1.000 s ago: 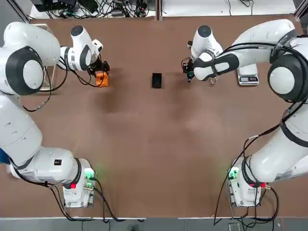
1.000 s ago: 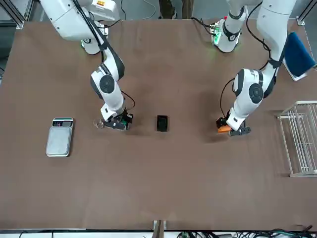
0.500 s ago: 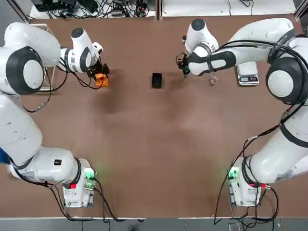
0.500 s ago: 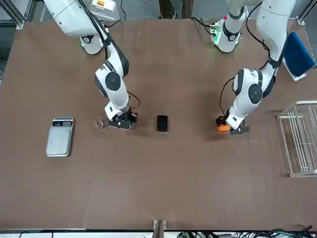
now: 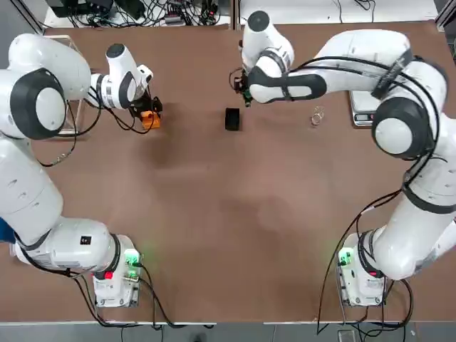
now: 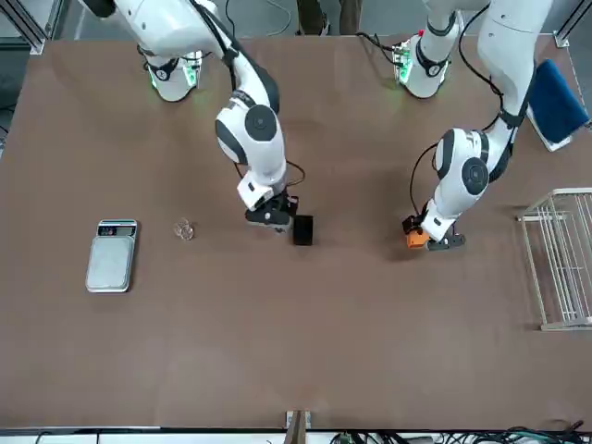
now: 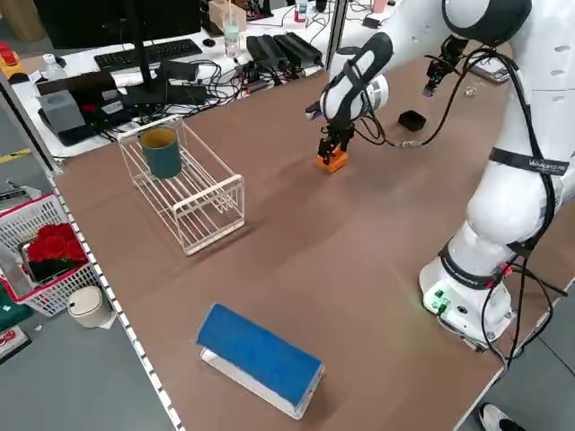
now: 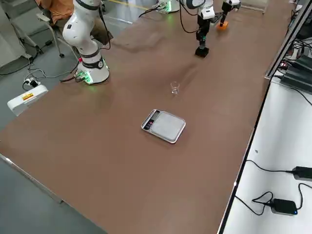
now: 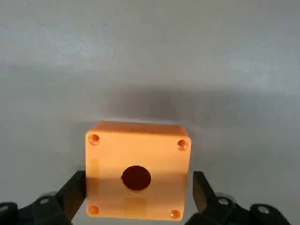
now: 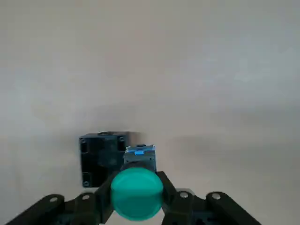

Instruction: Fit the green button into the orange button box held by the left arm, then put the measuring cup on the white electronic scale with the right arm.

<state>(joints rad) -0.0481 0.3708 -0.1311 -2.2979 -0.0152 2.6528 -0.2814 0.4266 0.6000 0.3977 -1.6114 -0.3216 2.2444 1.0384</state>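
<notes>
Nearest the robot's base, on the left part of the counter (image 5: 206, 214), a blue-topped block (image 7: 260, 355) lies on its white base. Farther out, the left gripper (image 9: 139, 177) is down at the orange box (image 9: 136, 197); its fingers stand wide apart, one on either side of the box, with a thin gap showing on one side, so I cannot tell that they grip it. The round hole in the box faces the wrist camera and has nothing in it. Toward the middle, the right gripper (image 10: 137, 187) hangs just beside the black block (image 10: 104, 159), its fingers clenched on the green button (image 10: 137, 194), whose round cap faces the wrist camera and whose dark stem reaches past the fingers. To the right of them, well apart, the clear measuring cup (image 8: 175, 87) is on the counter, between the black block and the white scale (image 8: 166, 126), which has its dark display strip at one end. Farther off at the left edge is the white wire rack (image 7: 193, 193), with a teal mug (image 7: 162, 153) in it.
</notes>
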